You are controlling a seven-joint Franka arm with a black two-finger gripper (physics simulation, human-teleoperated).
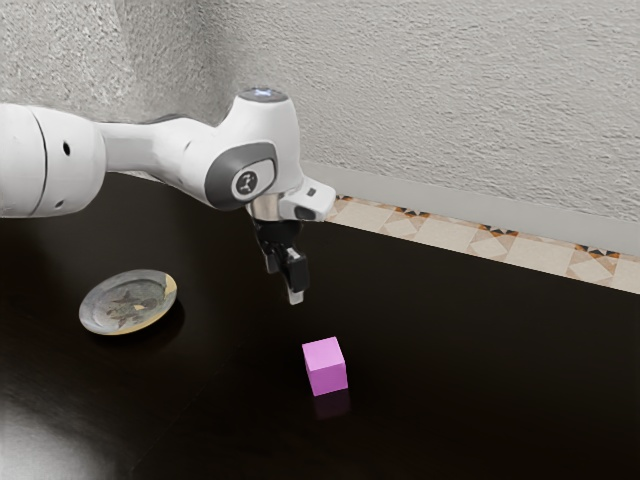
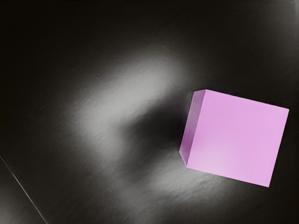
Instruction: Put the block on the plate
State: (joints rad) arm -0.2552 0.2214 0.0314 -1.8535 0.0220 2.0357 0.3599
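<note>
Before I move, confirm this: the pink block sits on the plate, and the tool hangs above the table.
Wrong about the plate: the pink block sits directly on the table, apart from it, as the exterior view shows. The tool does hang above the table.

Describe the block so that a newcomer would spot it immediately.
Over the glossy black table, find the gripper in the exterior view, then look just below it. There sits a pink cube. Flat-sided and plain, it is unmistakable beside the round, patterned gray plate toward that view's left.
</note>
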